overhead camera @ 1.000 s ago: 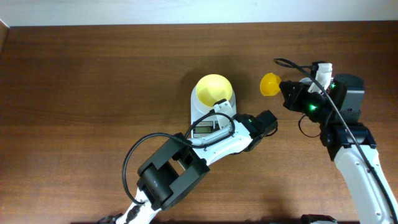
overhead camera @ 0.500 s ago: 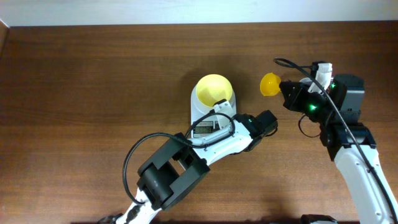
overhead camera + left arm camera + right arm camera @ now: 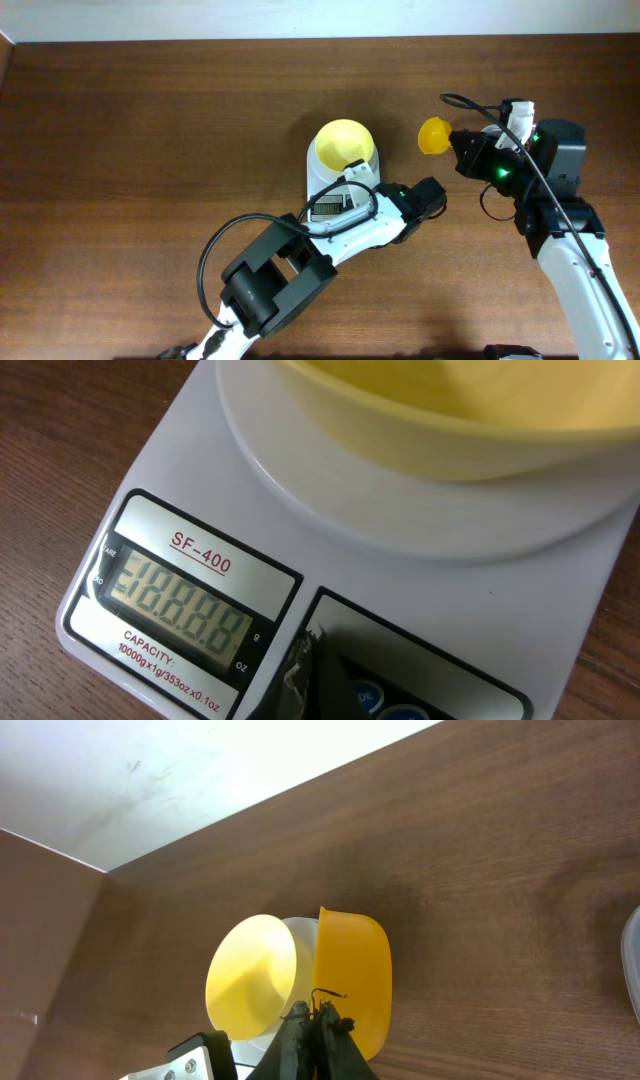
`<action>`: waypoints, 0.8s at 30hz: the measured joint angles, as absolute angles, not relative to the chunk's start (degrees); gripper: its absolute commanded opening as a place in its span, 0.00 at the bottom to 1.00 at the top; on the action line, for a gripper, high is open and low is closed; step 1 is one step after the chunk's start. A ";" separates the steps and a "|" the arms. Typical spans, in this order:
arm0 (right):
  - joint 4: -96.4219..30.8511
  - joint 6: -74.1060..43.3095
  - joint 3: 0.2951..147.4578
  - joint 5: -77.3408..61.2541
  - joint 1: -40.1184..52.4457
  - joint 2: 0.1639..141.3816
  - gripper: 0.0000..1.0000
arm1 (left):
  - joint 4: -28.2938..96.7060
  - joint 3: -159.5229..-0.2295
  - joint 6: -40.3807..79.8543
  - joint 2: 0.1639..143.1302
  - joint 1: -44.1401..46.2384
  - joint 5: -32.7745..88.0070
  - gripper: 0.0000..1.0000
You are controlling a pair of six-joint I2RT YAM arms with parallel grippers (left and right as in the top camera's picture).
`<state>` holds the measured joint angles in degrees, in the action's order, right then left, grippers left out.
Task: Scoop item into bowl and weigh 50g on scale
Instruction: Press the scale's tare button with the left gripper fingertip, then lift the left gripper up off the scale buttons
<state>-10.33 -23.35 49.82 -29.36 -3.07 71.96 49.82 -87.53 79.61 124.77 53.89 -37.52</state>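
Note:
The pale-yellow bowl (image 3: 345, 144) sits on the white scale (image 3: 322, 186) at mid-table and looks empty from above. In the left wrist view the bowl (image 3: 450, 410) rests on the scale (image 3: 200, 460), whose display shows lit digits. My left gripper (image 3: 316, 672) is shut, its dark tip down on the scale's button panel beside the display; from above the left gripper (image 3: 358, 196) lies over the scale's front. My right gripper (image 3: 453, 141) is shut on the handle of a darker yellow scoop (image 3: 432, 135), held just right of the bowl (image 3: 250, 975). The item is out of view.
A pale rim of a clear tub (image 3: 633, 960) shows at the right edge of the right wrist view. The left arm (image 3: 270, 285) curls across the table's front. A white wall (image 3: 300, 18) borders the far edge of the wooden table (image 3: 150, 150).

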 measured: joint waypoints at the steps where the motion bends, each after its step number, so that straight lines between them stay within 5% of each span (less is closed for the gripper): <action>1: -10.33 -23.38 49.82 -29.36 -3.07 71.96 0.04 | 49.82 -87.53 79.61 124.77 53.87 -37.52 0.00; 24: -10.33 -23.35 49.82 -29.32 -3.07 71.96 0.04 | 52.45 -88.36 79.61 124.84 53.95 -36.45 0.00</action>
<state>-10.33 -23.35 49.82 -29.32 -3.07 71.96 52.45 -88.36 79.61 124.84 53.95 -36.45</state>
